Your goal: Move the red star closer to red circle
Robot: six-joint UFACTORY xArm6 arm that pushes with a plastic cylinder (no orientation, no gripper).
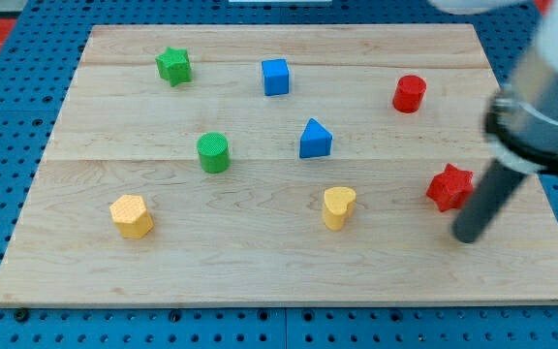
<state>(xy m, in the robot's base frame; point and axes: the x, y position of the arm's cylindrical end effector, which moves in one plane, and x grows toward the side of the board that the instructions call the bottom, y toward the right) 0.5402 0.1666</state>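
The red star lies near the board's right edge, below the middle. The red circle stands up and to the left of it, near the view's top right. My tip rests on the board just below and slightly right of the red star, close to it; I cannot tell if it touches. The dark rod rises up and to the right into the blurred arm.
A wooden board carries a green star, blue cube, blue triangle, green circle, yellow heart and yellow hexagon. Blue pegboard surrounds the board.
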